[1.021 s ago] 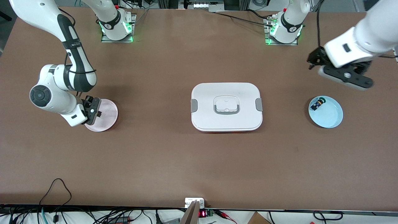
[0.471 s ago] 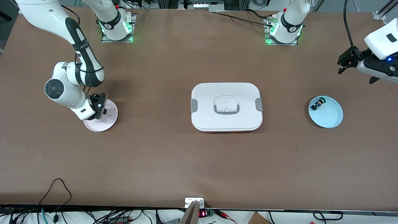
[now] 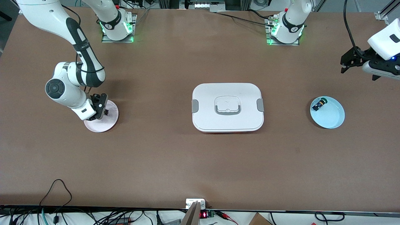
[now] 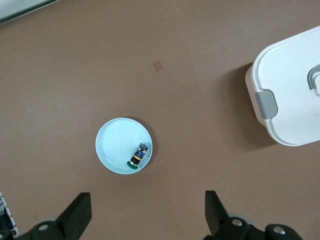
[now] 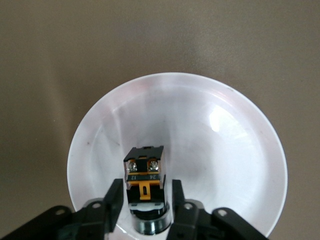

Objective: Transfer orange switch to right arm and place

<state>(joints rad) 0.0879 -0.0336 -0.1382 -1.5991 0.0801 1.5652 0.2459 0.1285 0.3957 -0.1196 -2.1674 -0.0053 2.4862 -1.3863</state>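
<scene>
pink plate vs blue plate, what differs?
The pink plate sits toward the right arm's end, the blue plate toward the left arm's. The right end effector holds the orange switch over the pink; a green-capped switch lies free on the blue. Both are round.

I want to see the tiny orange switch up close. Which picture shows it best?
The right wrist view: the orange switch fills the middle, between the right hand fingers, over the pink plate. The front view shows only a dark speck at that hand. The left wrist view does not show it.
</scene>
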